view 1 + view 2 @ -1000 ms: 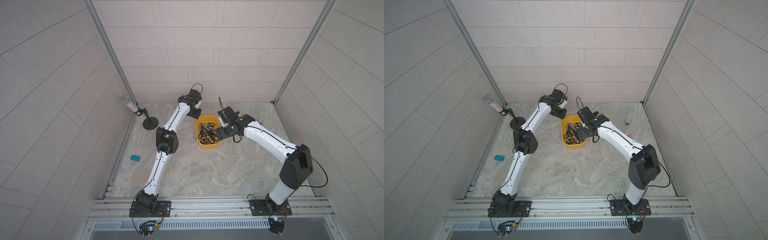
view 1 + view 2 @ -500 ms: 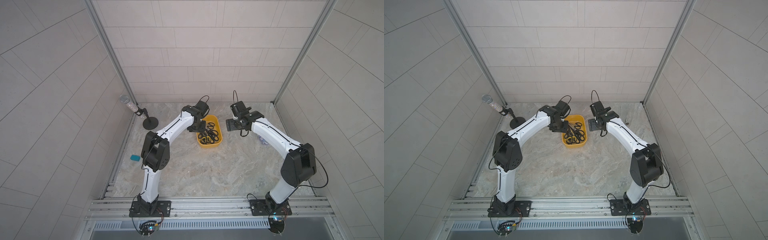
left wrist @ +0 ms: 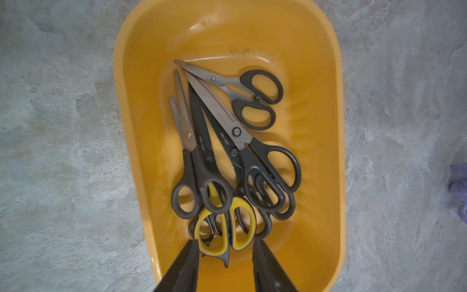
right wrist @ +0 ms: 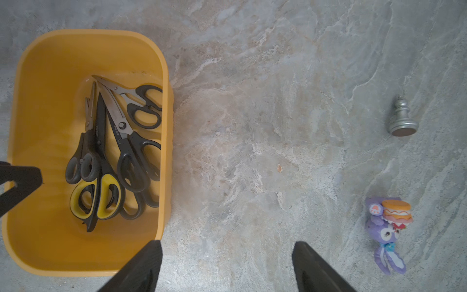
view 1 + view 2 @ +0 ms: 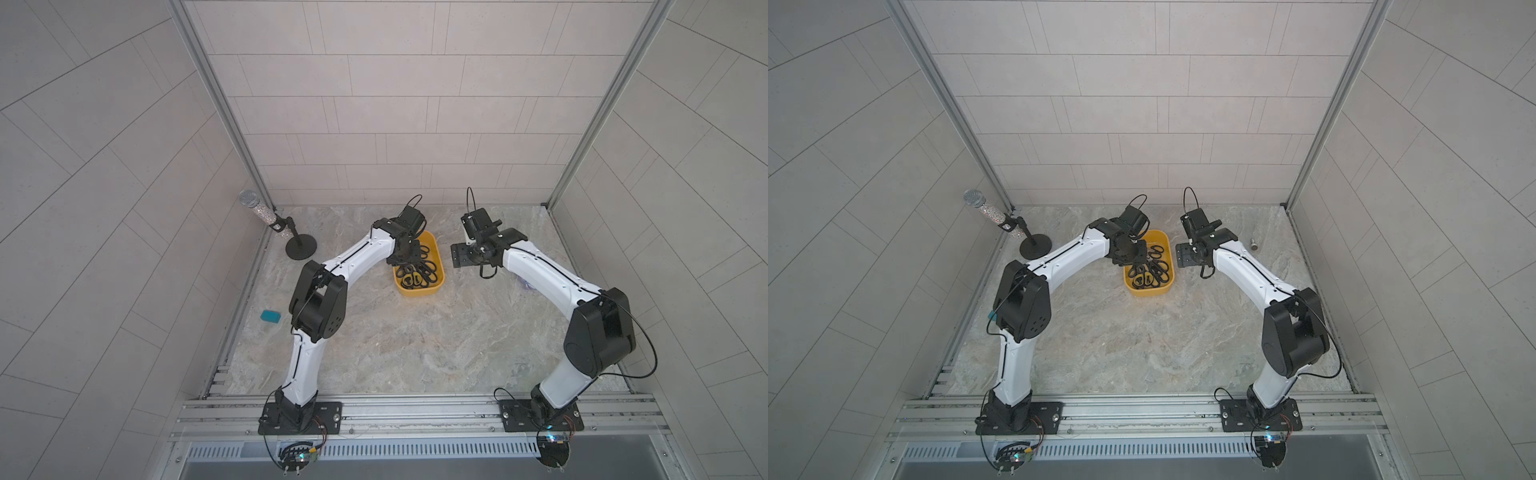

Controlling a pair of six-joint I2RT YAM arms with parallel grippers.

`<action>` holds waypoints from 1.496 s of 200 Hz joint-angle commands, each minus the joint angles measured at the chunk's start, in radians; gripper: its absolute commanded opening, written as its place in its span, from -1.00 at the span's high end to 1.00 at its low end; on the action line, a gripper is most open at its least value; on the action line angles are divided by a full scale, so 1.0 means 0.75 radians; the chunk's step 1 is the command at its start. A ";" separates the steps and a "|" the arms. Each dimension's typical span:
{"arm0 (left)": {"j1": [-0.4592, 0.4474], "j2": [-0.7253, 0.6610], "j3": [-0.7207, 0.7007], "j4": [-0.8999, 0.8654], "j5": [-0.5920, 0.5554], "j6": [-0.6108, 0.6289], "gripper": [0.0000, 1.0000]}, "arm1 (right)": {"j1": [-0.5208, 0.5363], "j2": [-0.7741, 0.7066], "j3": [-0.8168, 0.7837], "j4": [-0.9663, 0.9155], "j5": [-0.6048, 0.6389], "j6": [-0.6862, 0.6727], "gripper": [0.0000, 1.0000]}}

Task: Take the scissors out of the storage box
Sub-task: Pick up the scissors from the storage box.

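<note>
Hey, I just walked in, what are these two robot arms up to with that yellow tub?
The left gripper hangs over the storage box, jaws apart on either side of the yellow-handled scissors; nothing is lifted yet. The right gripper is open and empty above the table beside the box. All the scissors in view lie inside the box.

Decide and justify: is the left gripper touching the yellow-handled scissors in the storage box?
Apart. The right wrist view shows bare storage box floor between the left gripper and the yellow-handled scissors.
</note>
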 commanded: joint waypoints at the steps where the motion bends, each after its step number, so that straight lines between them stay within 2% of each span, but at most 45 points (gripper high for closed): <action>1: -0.009 0.046 0.027 -0.019 -0.003 -0.067 0.19 | 0.004 -0.044 0.006 0.002 0.005 0.003 -0.71; 54: 0.014 0.049 -0.113 0.138 0.036 -0.213 0.22 | 0.005 -0.042 0.004 0.004 0.001 -0.001 -0.71; 87: 0.026 0.120 -0.065 0.119 0.055 -0.283 0.26 | 0.004 -0.041 -0.002 0.002 -0.008 0.001 -0.71; 130: 0.024 0.150 -0.002 0.014 -0.064 -0.273 0.27 | 0.002 -0.049 -0.008 -0.005 0.005 -0.011 -0.71; 171: 0.020 0.181 -0.024 0.038 -0.018 -0.303 0.29 | -0.011 -0.043 -0.006 -0.005 -0.005 -0.013 -0.71; 216: 0.019 0.148 0.024 -0.042 -0.099 -0.251 0.30 | -0.024 -0.048 -0.023 -0.004 -0.010 -0.014 -0.71; 232: 0.021 0.181 0.038 -0.074 -0.079 -0.249 0.31 | -0.028 -0.043 -0.027 0.000 -0.015 -0.011 -0.71; 267: 0.018 0.215 -0.014 0.015 -0.004 -0.274 0.32 | -0.034 -0.050 -0.029 0.002 -0.023 -0.011 -0.71; 299: 0.017 0.244 0.037 -0.026 -0.047 -0.255 0.33 | -0.044 -0.066 -0.049 0.003 -0.025 -0.009 -0.71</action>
